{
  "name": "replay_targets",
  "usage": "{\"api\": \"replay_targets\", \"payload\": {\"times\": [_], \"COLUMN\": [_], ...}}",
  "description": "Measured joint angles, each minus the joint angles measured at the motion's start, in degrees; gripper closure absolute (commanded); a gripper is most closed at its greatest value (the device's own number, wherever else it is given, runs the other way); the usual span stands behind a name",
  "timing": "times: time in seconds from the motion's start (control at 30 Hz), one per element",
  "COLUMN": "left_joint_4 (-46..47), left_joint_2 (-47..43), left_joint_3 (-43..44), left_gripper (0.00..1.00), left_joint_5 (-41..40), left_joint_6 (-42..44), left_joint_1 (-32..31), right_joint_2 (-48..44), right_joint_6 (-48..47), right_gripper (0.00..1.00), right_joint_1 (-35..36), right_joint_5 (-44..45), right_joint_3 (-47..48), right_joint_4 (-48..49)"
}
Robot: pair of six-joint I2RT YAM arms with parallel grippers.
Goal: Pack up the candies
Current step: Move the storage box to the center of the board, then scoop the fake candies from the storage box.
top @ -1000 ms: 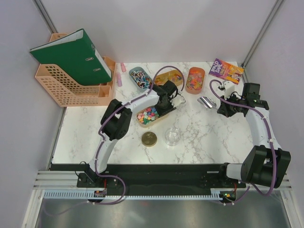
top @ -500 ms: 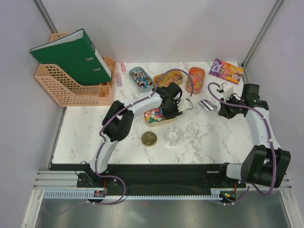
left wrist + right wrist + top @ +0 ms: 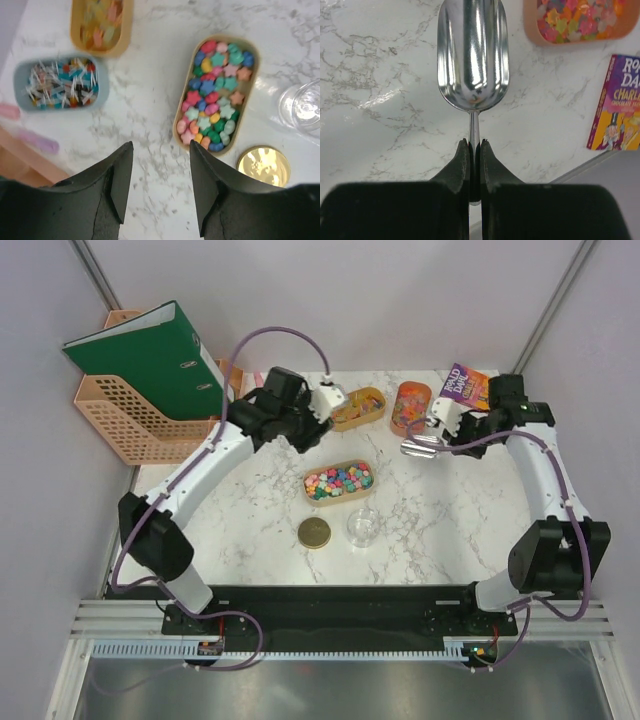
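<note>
The candies (image 3: 338,480) are small sweets in mixed colours filling a tan oval tray (image 3: 364,466) at mid table; they also show in the left wrist view (image 3: 215,95). More candies lie in an orange tray (image 3: 410,408) and a yellow tray (image 3: 358,408) at the back. My left gripper (image 3: 305,420) hangs open and empty above the back of the table, left of the tan tray; in its own view (image 3: 160,150) only bare marble lies between the jaws. My right gripper (image 3: 447,430) is shut on the handle of a silver scoop (image 3: 472,55), whose bowl is empty, near the orange tray (image 3: 580,20).
A round gold lid (image 3: 314,532) and a clear glass jar (image 3: 362,525) stand in front of the tan tray. A blue tray of clips (image 3: 61,82) sits at the back left. A peach file rack with a green binder (image 3: 150,365) stands far left, a purple book (image 3: 470,385) at the back right.
My left gripper has left the tan tray, risen and drawn back to the left. The tan tray now lies further right. My right gripper has carried the scoop back towards the orange tray.
</note>
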Motion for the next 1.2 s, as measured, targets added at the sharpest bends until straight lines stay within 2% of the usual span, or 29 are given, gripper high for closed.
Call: {"api": "replay_targets", "payload": {"times": [0.1,0.2,0.23,0.33,0.6,0.83,1.2], "left_joint_4": [0.20,0.13,-0.20,0.00,3.26,6.80,10.78], "left_joint_2": [-1.99,-0.59,0.09,1.27,1.27,3.26,10.32], "left_joint_3": [-5.27,-12.26,-14.56,-20.74,-26.38,-27.39,-27.39], "left_gripper": [0.50,0.69,0.82,0.97,0.98,0.98,0.98], "left_joint_5": [0.70,1.33,1.66,3.26,7.28,11.21,15.78], "left_joint_6": [-7.23,-13.73,-15.19,-18.03,-20.87,-23.47,-27.10], "left_joint_1": [7.15,13.03,13.90,14.05,13.35,13.35,13.35], "right_joint_2": [4.52,8.94,10.29,12.72,16.59,19.54,25.88], "right_joint_6": [-6.75,-12.02,-13.53,-16.22,-17.66,-14.97,-9.64], "right_gripper": [1.00,1.00,1.00,1.00,1.00,1.00,1.00], "right_joint_1": [4.68,8.76,10.16,13.57,22.16,28.26,31.32], "right_joint_5": [2.19,5.09,6.47,9.44,15.76,17.57,22.25], "right_joint_3": [5.05,9.79,11.63,16.11,25.38,25.70,27.80], "right_joint_4": [-4.48,-8.22,-9.68,-12.59,-18.05,-19.37,-20.13]}}
